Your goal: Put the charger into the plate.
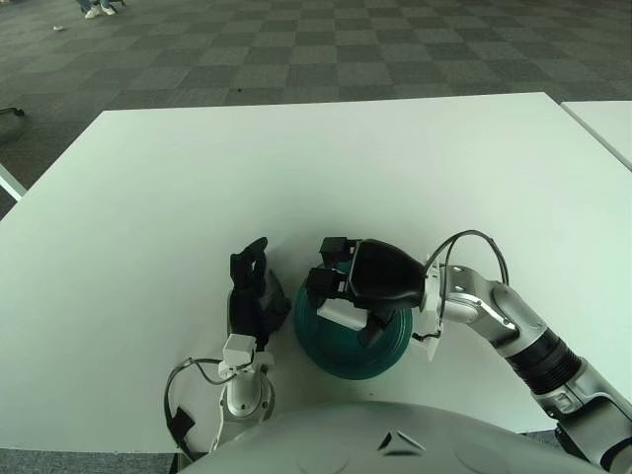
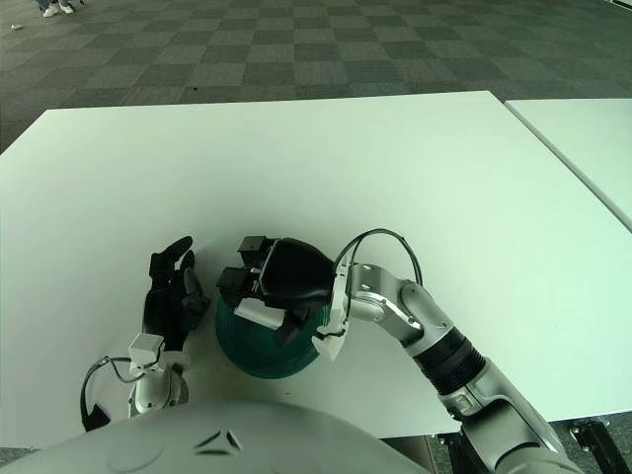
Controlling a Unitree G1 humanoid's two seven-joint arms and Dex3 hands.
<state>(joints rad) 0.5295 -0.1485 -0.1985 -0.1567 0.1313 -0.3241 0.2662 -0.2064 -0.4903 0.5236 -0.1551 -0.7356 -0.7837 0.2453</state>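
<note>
Charger held over the plate near the table's near edge.
Left eye view: the right hand (image 1: 360, 286) pinches the white charger (image 1: 341, 314) above the green plate (image 1: 385, 354). Right eye view: the left hand (image 2: 170, 301), fingers relaxed and empty, hovers just left of the plate above the white table (image 2: 395, 178).

You will find no readable text, label, brand, number or sign anywhere here: none on the small white block-shaped charger (image 1: 341, 316), the round dark-green plate (image 1: 387, 357), the flat white table (image 1: 296, 168), or the black three-fingered right hand (image 1: 363, 281) and left hand (image 1: 252, 291).
</note>
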